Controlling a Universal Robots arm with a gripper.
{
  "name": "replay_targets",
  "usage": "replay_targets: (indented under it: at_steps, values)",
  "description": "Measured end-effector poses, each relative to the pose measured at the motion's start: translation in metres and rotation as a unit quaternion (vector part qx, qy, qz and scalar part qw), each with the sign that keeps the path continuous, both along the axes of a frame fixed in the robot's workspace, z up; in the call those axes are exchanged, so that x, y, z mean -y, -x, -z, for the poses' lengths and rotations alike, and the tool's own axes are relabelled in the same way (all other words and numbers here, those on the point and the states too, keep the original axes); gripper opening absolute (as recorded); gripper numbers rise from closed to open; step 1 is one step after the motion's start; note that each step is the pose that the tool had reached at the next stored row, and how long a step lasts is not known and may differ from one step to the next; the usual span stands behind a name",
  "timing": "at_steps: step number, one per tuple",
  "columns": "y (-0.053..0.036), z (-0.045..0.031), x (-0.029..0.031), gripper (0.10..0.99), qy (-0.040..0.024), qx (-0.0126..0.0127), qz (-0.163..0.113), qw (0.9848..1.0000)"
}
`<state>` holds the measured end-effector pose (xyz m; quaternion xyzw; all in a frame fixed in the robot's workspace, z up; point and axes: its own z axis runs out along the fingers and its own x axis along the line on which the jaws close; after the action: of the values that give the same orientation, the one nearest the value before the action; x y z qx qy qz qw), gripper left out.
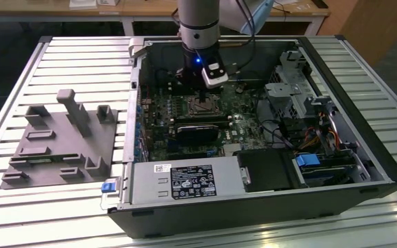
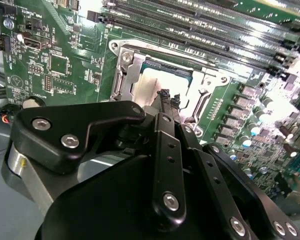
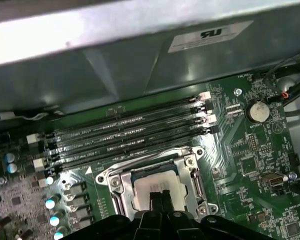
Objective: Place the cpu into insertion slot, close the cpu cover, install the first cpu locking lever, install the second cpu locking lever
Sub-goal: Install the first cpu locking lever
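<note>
One arm with one gripper (image 1: pixel 200 92) is showing inside one open computer case (image 1: pixel 364 170) in the exterior view. One motherboard (image 3: pixel 250 160) is lying in it, carrying one insertion slot (image 3: pixel 155 187) with one cpu (image 3: pixel 152 189) and one cpu cover (image 3: pixel 115 180). Four long memory slots (image 3: pixel 130 132) are running side by side, and one round coin battery (image 3: pixel 258 111) is sitting nearby. One grey fixture tray (image 1: pixel 60 139) is resting outside the case.
</note>
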<state>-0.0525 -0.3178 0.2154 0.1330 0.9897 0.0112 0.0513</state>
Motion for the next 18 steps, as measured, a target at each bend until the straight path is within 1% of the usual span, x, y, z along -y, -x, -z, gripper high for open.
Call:
replay_targets:
  at_steps: [4, 7, 9, 12, 18]
  values:
    - [0.0, 0.0004, 0.0015, 0.102, 0.0028, -0.0016, -0.009, 1.0]
    - [0.0, 0.0004, 0.0023, 0.102, 0.0029, -0.0015, -0.012, 0.9999]
    - [0.0, -0.0008, 0.0024, 0.102, 0.0029, -0.0016, -0.012, 0.9999]
    - [0.0, -0.007, 0.0024, 0.102, 0.0029, -0.0015, -0.012, 0.9999]
    - [0.0, -0.0228, 0.0023, 0.102, 0.0028, -0.0015, -0.012, 0.9999]
